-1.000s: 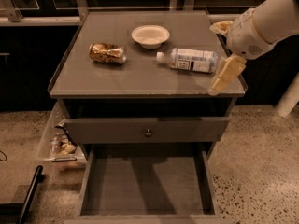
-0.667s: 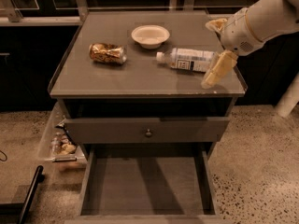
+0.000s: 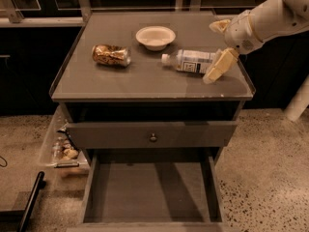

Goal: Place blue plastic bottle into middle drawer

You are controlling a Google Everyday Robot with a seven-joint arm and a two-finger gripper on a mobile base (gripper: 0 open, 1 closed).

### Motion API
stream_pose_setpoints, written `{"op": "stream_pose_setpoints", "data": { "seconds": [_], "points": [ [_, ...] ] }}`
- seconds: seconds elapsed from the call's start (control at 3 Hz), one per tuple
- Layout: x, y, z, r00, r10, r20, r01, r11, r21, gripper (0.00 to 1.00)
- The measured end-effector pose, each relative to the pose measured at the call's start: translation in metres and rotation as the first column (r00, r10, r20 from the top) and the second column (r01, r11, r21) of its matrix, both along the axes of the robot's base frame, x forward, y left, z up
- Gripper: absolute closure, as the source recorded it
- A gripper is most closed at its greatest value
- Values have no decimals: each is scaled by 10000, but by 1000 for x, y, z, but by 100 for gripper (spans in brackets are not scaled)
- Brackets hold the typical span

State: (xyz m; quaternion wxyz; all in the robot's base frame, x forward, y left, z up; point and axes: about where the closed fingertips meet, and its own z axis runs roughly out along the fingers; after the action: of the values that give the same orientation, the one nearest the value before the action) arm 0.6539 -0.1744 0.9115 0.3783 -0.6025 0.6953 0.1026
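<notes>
The blue plastic bottle (image 3: 192,61) lies on its side on the cabinet top (image 3: 120,81), white cap pointing left toward the can. My gripper (image 3: 219,46) comes in from the right at the bottle's base end. It is open, with one pale finger (image 3: 217,66) in front of the bottle and the other (image 3: 219,25) behind it. The middle drawer (image 3: 149,190) is pulled out below, its flat grey floor bare.
A gold crumpled can (image 3: 111,55) lies at the left of the top and a white bowl (image 3: 155,36) sits at the back middle. A closed drawer front with a round knob (image 3: 153,137) is above the open drawer. A clear bin of snacks (image 3: 62,146) hangs at the cabinet's left side.
The gripper has moved left and a little back, so its fingers now stand on either side of the bottle's base end. The bottle has not moved.
</notes>
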Motion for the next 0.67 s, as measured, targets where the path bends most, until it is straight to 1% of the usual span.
{"op": "stream_pose_setpoints", "data": {
  "seconds": [0.33,0.67],
  "points": [
    [19,-7,-16,9994,-161,-312,164,9998,109,0],
    [33,-12,-35,9972,-354,-665,362,9993,120,0]
  ]
}}
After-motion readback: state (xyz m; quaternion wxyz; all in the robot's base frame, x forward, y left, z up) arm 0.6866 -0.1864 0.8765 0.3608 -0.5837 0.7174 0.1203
